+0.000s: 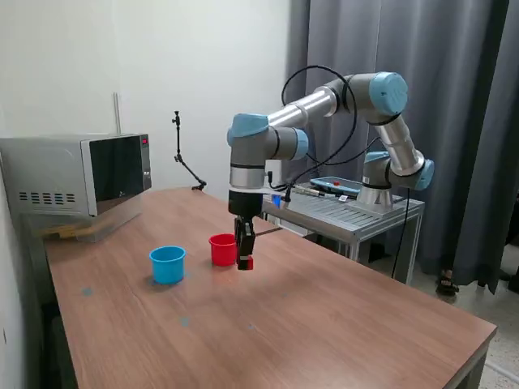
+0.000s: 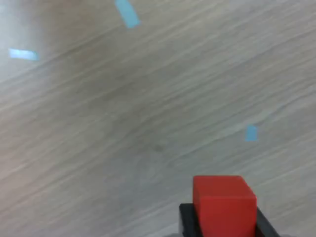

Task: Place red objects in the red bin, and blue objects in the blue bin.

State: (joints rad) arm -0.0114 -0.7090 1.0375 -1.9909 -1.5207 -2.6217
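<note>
Gripper pinches 1 red cube above the table, just beside the red cup.

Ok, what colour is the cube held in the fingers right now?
Red. The cube shows best in the wrist view, clamped by the gripper.

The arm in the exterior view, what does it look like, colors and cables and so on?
The arm has silver-grey tube links with light blue caps on its round joints. A thin black cable loops loosely along it, arching above the upper link. Its end effector is black and narrow, hanging from a black wrist section. No markings are legible.
</note>
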